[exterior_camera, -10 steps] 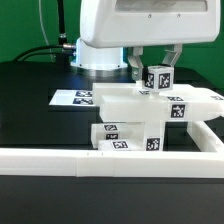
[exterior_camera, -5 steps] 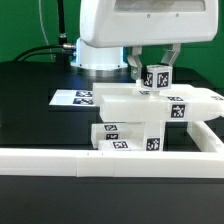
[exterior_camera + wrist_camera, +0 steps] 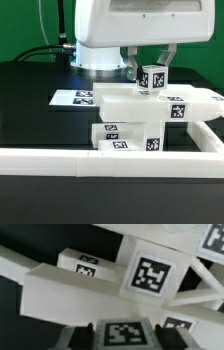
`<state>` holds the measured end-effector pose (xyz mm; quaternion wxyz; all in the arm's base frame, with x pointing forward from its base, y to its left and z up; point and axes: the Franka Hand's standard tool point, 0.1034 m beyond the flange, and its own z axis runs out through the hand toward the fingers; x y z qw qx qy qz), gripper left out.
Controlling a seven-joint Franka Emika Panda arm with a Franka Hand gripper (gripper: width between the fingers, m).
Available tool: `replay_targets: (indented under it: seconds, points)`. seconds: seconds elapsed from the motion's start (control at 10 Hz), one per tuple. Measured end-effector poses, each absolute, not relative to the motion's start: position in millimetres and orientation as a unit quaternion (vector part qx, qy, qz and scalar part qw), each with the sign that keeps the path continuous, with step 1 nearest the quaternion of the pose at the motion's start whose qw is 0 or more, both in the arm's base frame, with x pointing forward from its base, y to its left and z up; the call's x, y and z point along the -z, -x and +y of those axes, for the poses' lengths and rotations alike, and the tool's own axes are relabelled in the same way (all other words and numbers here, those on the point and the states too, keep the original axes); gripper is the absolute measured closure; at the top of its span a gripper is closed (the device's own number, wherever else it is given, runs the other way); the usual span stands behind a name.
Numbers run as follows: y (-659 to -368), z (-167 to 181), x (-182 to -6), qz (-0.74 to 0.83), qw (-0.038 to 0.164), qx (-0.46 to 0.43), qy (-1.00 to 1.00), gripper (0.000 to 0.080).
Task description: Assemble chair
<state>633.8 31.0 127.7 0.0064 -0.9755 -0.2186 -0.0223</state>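
White plastic chair (image 3: 128, 128), half built at the frame's centre behind a long rail (image 3: 100, 160), with the gripper (image 3: 152, 70) closed on a tagged block (image 3: 154, 80) over its slab (image 3: 125, 98); lower that block slowly, level and square, before letting go.

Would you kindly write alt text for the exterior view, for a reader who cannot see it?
A white robot arm's fingers grip a small tagged block just over a chunky white slab of a partly built toy chair. More tagged white pieces sit beneath the slab on a black table, behind a long white rail.
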Motion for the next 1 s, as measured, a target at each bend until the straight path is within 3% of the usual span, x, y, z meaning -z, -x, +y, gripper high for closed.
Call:
replay_targets:
  seconds: [1.0]
  points:
    - [-628.6,37.0,-130.8,-0.211,0.008,0.019,0.977,0.0512]
